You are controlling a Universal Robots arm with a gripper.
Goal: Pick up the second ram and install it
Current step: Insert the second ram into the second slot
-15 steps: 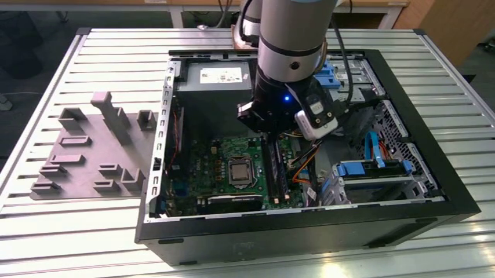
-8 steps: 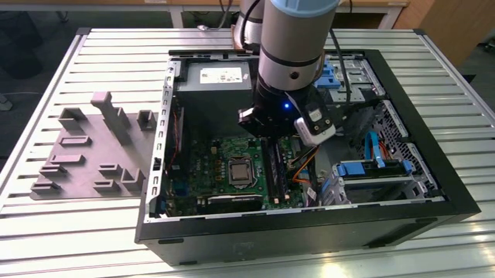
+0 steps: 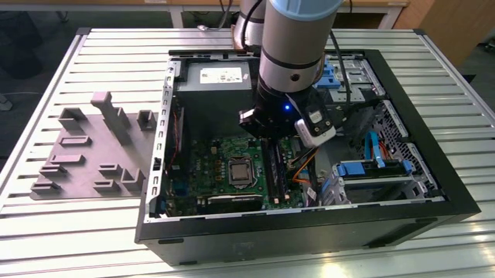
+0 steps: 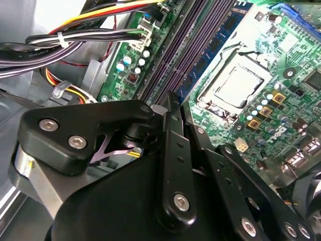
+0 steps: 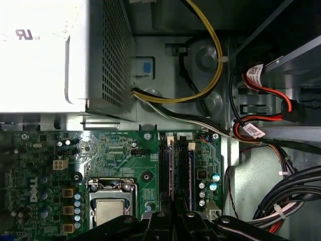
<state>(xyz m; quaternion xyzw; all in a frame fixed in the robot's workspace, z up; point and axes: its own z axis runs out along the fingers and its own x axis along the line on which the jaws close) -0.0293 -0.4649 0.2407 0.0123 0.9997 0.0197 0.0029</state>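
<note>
The open computer case (image 3: 433, 174) lies on its side on the slatted table (image 3: 93, 52), toward the table's edge at the exterior view's right, with the grey fixture plate (image 3: 85, 156) beside it at the exterior view's left. Inside, the motherboard (image 3: 213, 168) covers the case floor near the front wall, the power supply (image 3: 213, 81) fills the far corner, and the CPU socket (image 5: 111, 208) sits beside the memory slots (image 5: 178, 165). The gripper (image 3: 272, 136) is down over those slots, its black linkages crowding both wrist views. The second ram (image 3: 277, 168) appears as a dark stick standing on edge in the slots directly under the gripper; whether it is fully seated I cannot tell, but the fingers are closed on it. I judge the stick light, thin and stiff, yet fragile: best held by its long flat faces near the middle, kept square to the slot, never by the chips or contact edge.
</note>
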